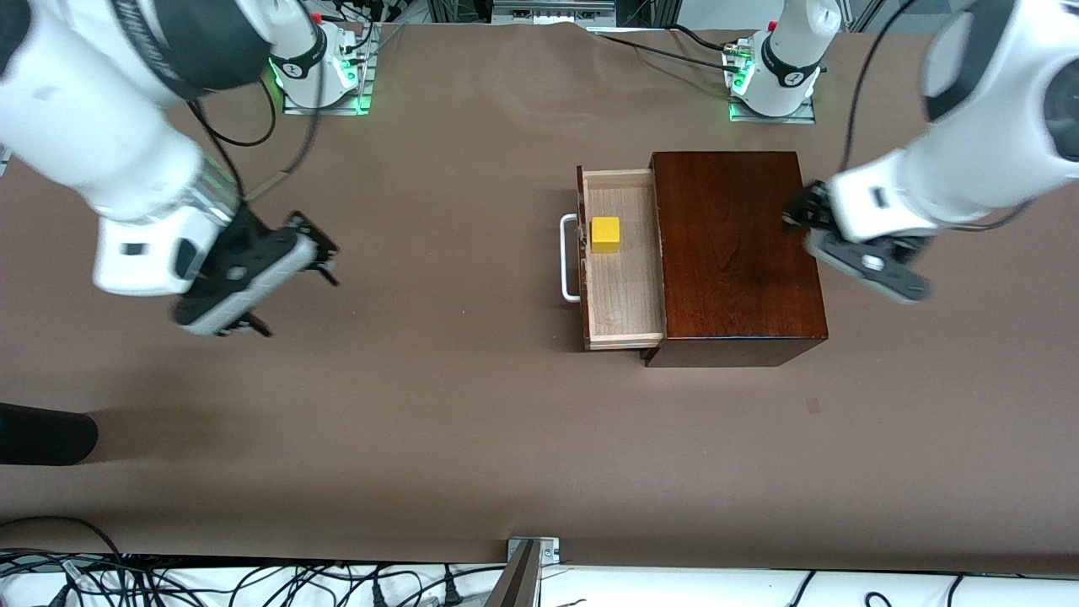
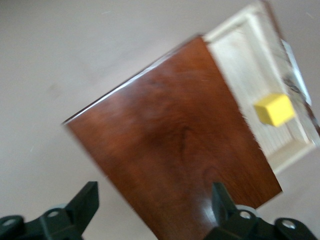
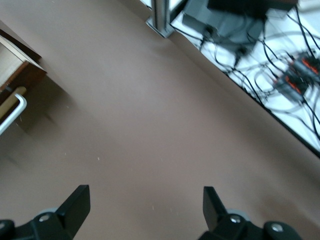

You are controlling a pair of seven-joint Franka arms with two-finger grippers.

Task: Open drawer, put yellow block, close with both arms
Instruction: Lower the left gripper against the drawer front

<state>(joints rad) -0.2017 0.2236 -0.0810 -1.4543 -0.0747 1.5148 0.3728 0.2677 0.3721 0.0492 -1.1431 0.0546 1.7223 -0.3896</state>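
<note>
The drawer (image 1: 621,270) stands pulled out of the dark mahogany box (image 1: 733,253), its white handle (image 1: 569,257) pointing toward the right arm's end of the table. The yellow block (image 1: 604,234) lies in the pale tray, also visible as the yellow block (image 2: 274,109) in the left wrist view. My left gripper (image 1: 860,270) hovers open over the box's edge at the left arm's end; the left gripper (image 2: 155,205) has one finger over the box top (image 2: 170,145) and one over the table. My right gripper (image 1: 291,303) hangs open over bare table, well away from the handle (image 3: 12,112), holding nothing.
A black object (image 1: 42,434) lies at the table's edge toward the right arm's end. A metal post (image 1: 527,573) and loose cables (image 1: 253,582) run along the edge nearest the front camera. Brown tabletop (image 1: 438,379) spreads between the right gripper and the drawer.
</note>
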